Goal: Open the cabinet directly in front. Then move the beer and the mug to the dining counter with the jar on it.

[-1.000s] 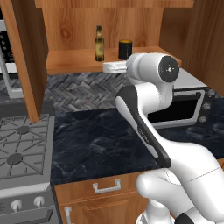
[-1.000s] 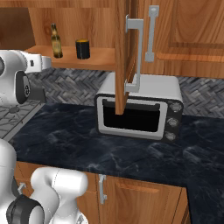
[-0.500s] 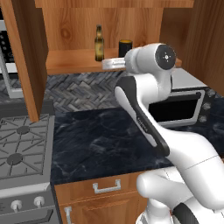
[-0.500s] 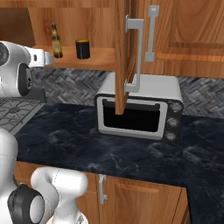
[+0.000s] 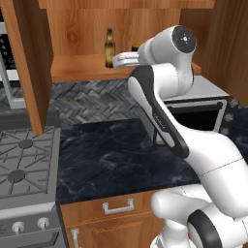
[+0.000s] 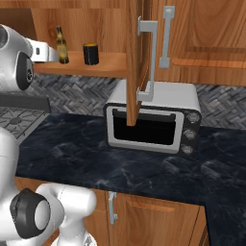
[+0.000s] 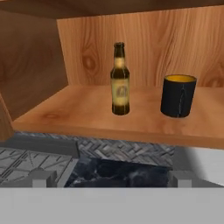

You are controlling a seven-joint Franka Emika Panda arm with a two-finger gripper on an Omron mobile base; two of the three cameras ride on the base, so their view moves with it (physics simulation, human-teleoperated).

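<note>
**Reaching toward an open cabinet holding a bottle and a mug**

Standing open, the cabinet (image 6: 134, 62) of reddish-brown wood has its door swung out edge-on, the long silver bar handle (image 6: 146, 60) running vertically. On the bare wooden shelf inside, the beer (image 7: 120, 79) stands upright, its long axis vertical and narrow neck pointing up. Its pale yellowish label faces the hand camera, but any writing on it is too blurred to read. The mug (image 7: 178, 96) stands upright just to the right of the bottle in the hand view, apart from it, its yellow-orange inside showing at the rim. It carries no readable marking.

The white arm stretches up to shelf height, and the end effector (image 5: 121, 60) sits in front of the shelf edge near the bottle. Its fingers (image 7: 41, 177) are spread as wide as they go, with nothing between them.

Below the shelf, a silver toaster oven (image 6: 153, 120) sits on the black marbled tabletop (image 6: 144, 168), with a gas stove (image 5: 24, 164) to the left.
</note>
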